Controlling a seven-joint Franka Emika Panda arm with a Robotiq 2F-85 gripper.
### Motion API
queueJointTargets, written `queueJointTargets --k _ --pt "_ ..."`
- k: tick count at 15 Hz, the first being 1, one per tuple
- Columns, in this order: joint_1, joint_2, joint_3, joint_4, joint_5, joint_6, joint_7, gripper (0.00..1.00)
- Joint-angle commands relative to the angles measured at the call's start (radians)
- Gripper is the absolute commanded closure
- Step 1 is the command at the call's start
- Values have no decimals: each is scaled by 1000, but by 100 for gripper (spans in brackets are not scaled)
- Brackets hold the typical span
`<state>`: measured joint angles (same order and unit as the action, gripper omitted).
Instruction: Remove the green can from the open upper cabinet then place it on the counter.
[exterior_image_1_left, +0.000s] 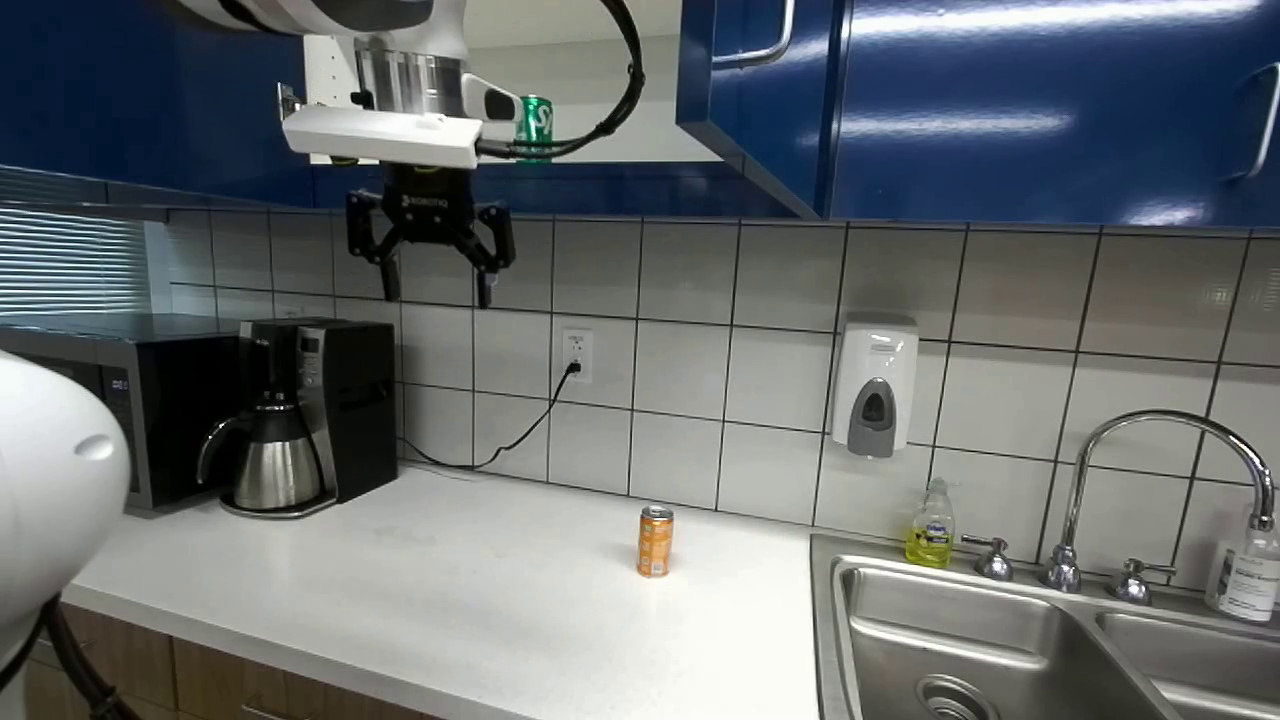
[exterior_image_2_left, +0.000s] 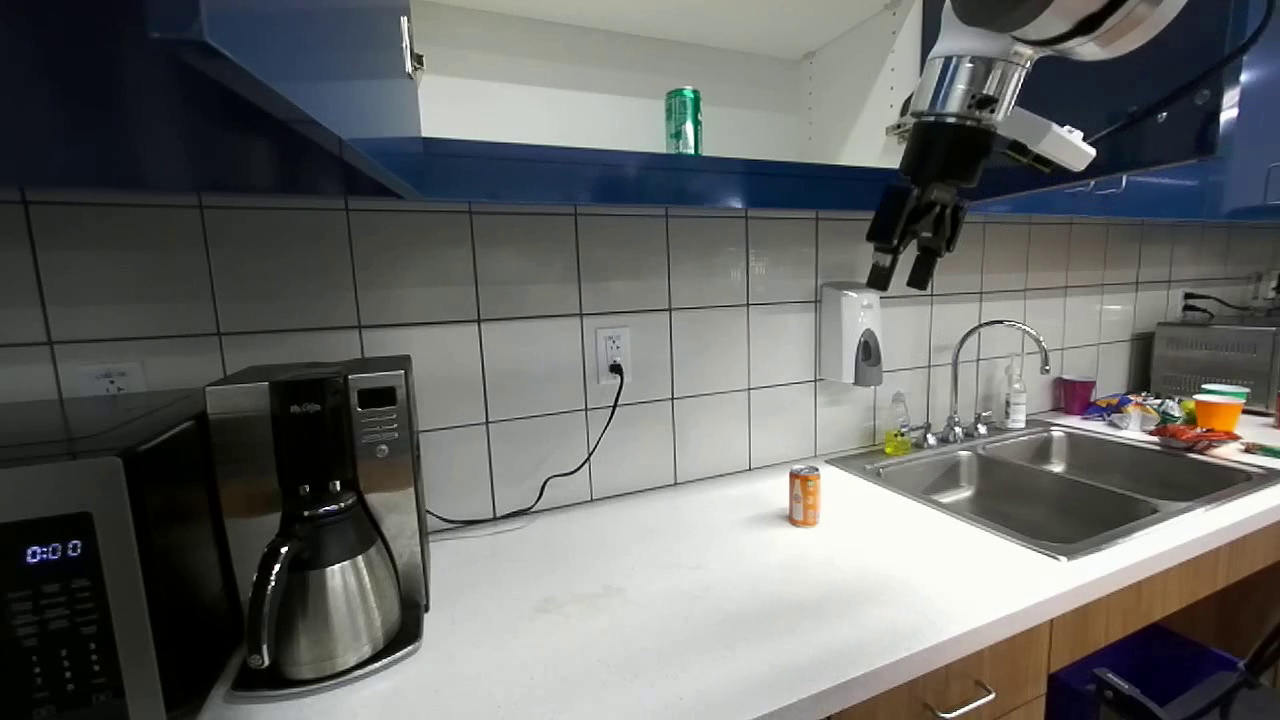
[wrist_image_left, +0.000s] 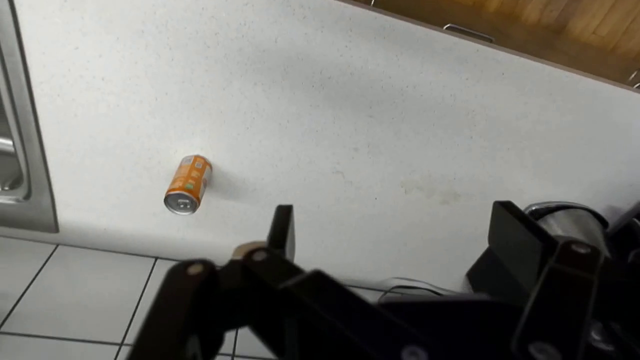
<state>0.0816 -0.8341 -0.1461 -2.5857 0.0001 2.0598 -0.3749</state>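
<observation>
Above the counter (exterior_image_1_left: 450, 585), the pincer (exterior_image_1_left: 438, 288) gapes wide.

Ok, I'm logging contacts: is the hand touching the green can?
Apart: an exterior view shows a wide gap between the hand and the green can in the cabinet.

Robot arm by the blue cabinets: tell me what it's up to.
The robot arm is handling nothing yet: its pincer is open and empty above the counter. The green can, which it is to bring down, stands upright in the open upper cabinet. An orange can stands on the counter near the sink.
</observation>
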Motion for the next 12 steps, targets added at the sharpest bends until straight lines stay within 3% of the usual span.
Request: queueJointTargets --k 1,12 --pt "16 12 21 62 9 17 13 0" --pt "59 59 46 247 18 65 26 0"
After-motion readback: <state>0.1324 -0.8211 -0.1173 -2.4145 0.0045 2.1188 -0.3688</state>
